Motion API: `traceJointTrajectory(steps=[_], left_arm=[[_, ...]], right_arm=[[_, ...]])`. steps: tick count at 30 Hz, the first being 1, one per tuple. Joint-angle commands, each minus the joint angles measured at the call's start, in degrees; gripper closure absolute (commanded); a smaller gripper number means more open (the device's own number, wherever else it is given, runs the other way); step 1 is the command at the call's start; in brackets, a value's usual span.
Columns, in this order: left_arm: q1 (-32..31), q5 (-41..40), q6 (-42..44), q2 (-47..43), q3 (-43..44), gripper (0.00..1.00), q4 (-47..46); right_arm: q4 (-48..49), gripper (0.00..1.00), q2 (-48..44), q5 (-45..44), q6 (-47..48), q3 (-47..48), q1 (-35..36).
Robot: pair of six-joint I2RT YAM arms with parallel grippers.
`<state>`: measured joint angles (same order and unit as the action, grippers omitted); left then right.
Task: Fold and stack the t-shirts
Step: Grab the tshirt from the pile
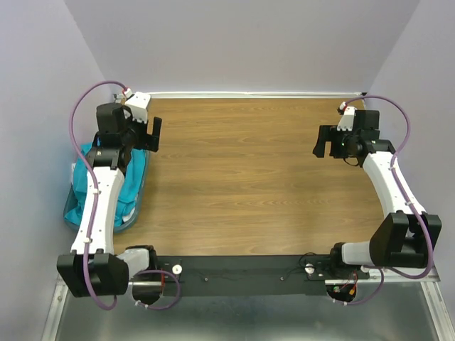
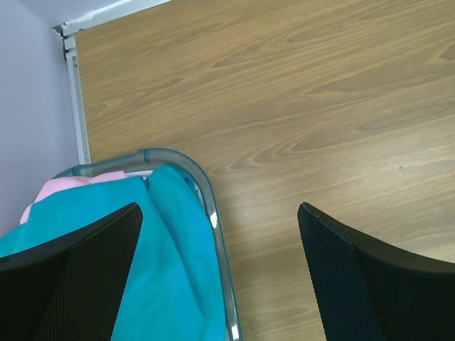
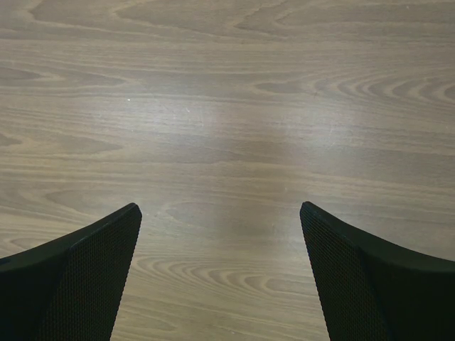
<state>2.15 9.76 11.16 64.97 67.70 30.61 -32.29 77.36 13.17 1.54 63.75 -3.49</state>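
Right, both shirts are bundled in the basket (image 2: 203, 179) at the left edge of the table (image 1: 249, 177), and nothing is laid out for folding yet. My left gripper (image 2: 218, 209) hangs over the basket's far corner with its jaws spread wide and nothing between them. The teal t-shirt (image 2: 170, 263) sits on top, down and to the left of me, under my left finger, with the basket rim running between my fingers. The pink t-shirt (image 2: 60, 189) peeks out beyond it at the wall side, mostly buried. The basket's long side runs near to far along the table edge, so I reckon the teal one comes out first, drawn rightward onto the bare wood. My right gripper (image 3: 219, 207) is just as wide and holding nothing, well apart across the table. The left arm is plainly the nearer one for this reach.
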Motion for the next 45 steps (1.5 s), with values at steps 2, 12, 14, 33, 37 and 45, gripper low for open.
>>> traceJointTrajectory(steps=[2,12,14,33,37,45], left_arm=[[3.7,2.3,1.8,5.4,7.7,0.01,6.6],[17.4,-2.4,10.8,17.5,17.8,0.02,16.3],[18.1,-2.9,11.2,18.9,17.3,0.02,16.2],[18.2,-3.6,10.2,22.3,4.6,0.33,9.6],[18.2,-3.3,10.1,21.3,6.5,0.80,10.1],[18.2,-3.9,9.6,15.9,16.6,1.00,14.9]], right_arm=[[-2.1,0.00,1.1,0.2,1.3,2.3,-0.1],[-2.9,0.00,2.9,0.9,1.9,2.6,-0.1],[-3.0,0.00,3.2,1.1,2.0,2.6,-0.1],[-4.5,0.00,5.4,1.8,2.1,4.9,-0.1],[-4.8,0.00,5.4,1.4,2.1,5.2,-0.1],[-5.0,0.00,5.5,1.8,2.1,5.3,-0.1]])
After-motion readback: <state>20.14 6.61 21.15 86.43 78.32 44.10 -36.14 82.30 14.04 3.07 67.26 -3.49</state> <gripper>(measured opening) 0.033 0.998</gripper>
